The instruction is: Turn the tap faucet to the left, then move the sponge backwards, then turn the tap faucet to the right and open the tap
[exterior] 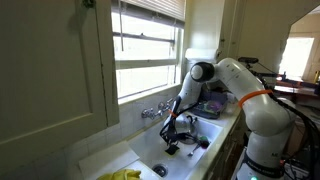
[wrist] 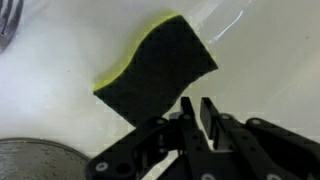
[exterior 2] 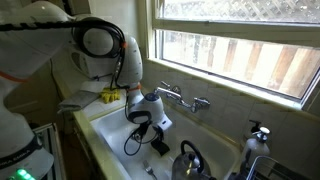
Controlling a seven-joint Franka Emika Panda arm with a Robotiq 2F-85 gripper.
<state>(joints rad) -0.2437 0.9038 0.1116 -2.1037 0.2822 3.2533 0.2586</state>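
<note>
In an exterior view, claw: your claw (exterior: 172, 140) hangs low in the white sink (exterior: 148, 152), below and in front of the faucet (exterior: 153, 112).
In an exterior view, sponge: it is a small dark patch under the claw.
In an exterior view, surroundings: the claw (exterior 2: 152, 135) sits down in the sink (exterior 2: 110, 125), with the faucet (exterior 2: 182, 97) behind it and a steel kettle (exterior 2: 190, 160) near it.
Wrist view, sponge: the sponge (wrist: 160, 65) lies flat on the sink floor, dark face up, with a yellow edge showing.
Wrist view, sponge to claw: it lies just beyond your fingertips. You cannot tell whether its nearest edge touches them.
Wrist view, claw: the claw (wrist: 198, 108) is clenched almost fully, with only a thin slit and nothing in it.
Wrist view, drain: the drain (wrist: 30, 160) is not in view.
</note>
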